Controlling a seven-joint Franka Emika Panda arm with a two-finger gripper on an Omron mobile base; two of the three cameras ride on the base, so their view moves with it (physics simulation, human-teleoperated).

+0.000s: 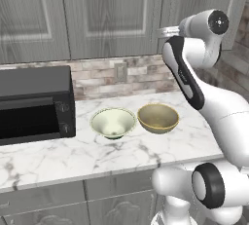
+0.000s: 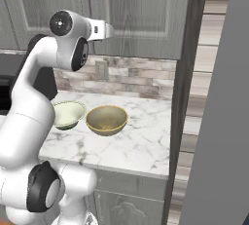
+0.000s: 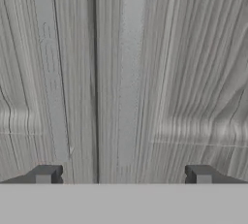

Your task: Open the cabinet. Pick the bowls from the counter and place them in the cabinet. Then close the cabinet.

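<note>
The counter is a white marble slab with grey veining and a thick pale front edge, and everything else is placed here against it. Behind the counter runs a backsplash of mixed grey, tan and pinkish stone strips, with a small pale outlet plate set into it. Under the counter's front edge are the low base cabinets, grey with raised panels.

On the counter's left part sits a black microwave, its door shut and two round knobs on its right side. Toward the middle of the counter, the two bowls stand upright side by side, just beside each other and apparently touching at the rims: the cream-white bowl nearer the microwave, the tan-olive bowl on its far side from the microwave. Both are seen empty.

Above the counter hangs the cabinet, grey wood grain with tall raised-panel doors, all closed. In the right base view a dark vertical post stands at the counter's right end, with striped brown and pale wall boards beyond it.

The white arm rises in front of the counter and reaches up to the cabinet doors. In the hand view the gripper faces the cabinet front close up, at the dark seam between two doors, its two dark fingertips standing wide apart with nothing between them.
</note>
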